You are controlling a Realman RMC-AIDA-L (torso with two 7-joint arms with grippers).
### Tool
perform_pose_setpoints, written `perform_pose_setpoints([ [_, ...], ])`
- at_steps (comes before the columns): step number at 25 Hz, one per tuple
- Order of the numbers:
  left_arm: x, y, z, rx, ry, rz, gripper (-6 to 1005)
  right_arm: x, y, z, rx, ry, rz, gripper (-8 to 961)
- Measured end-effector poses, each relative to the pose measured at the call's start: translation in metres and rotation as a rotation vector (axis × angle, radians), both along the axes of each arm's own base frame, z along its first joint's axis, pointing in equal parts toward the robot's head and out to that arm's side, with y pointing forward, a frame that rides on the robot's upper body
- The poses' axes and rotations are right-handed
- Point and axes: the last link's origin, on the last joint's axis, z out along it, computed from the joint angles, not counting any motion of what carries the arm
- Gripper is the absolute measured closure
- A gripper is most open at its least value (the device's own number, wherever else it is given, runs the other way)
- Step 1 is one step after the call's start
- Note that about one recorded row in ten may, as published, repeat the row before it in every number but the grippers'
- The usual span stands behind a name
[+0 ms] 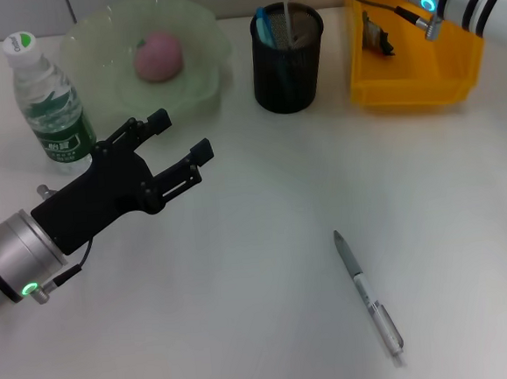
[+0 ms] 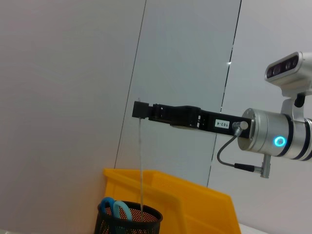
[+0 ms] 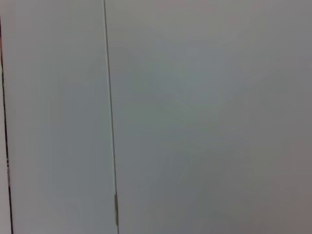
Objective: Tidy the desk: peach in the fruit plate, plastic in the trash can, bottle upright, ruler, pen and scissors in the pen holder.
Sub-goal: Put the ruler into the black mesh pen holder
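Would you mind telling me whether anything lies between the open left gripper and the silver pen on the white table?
Nothing visible does. The open left gripper hovers near the clear plastic bottle, and only bare white table separates it from the silver pen lying toward the robot's right.

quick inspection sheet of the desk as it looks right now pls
surface: white table, mostly bare
job's things: peach in fruit plate; bottle upright; scissors in pen holder; ruler hanging into it; pen lying on the table; something dark in the yellow bin
clutter: nothing seen
grippers: left gripper open, empty, beside the bottle; right gripper pinching the ruler's top above the holder
cables: short cable at the right wrist
surroundings: pale wall panels
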Motion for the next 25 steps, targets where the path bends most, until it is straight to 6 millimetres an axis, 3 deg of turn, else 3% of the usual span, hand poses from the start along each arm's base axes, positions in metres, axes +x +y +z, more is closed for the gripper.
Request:
perform_pose_setpoints([
  [25, -0.0018, 0.0033, 0.0062, -0.013, -0.012, 0.013, 192, 0.0011, 0.0042, -0.0082, -0.028, 0.004, -0.066, 506],
])
